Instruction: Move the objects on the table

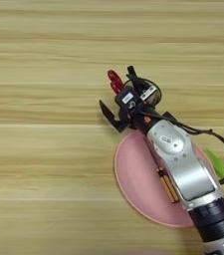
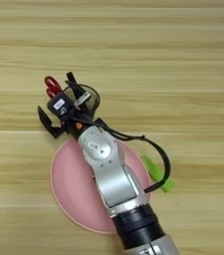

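Count on the table (image 1: 44, 149)

One pink plate (image 1: 133, 174), one red scissors (image 1: 115, 81), one brown pencil-like stick (image 1: 168, 187) on the plate, one green item (image 2: 158, 174), one gripper (image 1: 118, 97).

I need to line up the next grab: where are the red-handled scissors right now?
The red-handled scissors lie just beyond the pink plate, near the table's middle, partly hidden behind the right claw.

Bright, even, warm light covers the table (image 1: 44, 149) from overhead. Shadows are faint and short, hugging the silver forearm (image 1: 180, 162), which carries pale glare along its top. Everything looks slightly soft; small details blur, with no obvious edge distortion.
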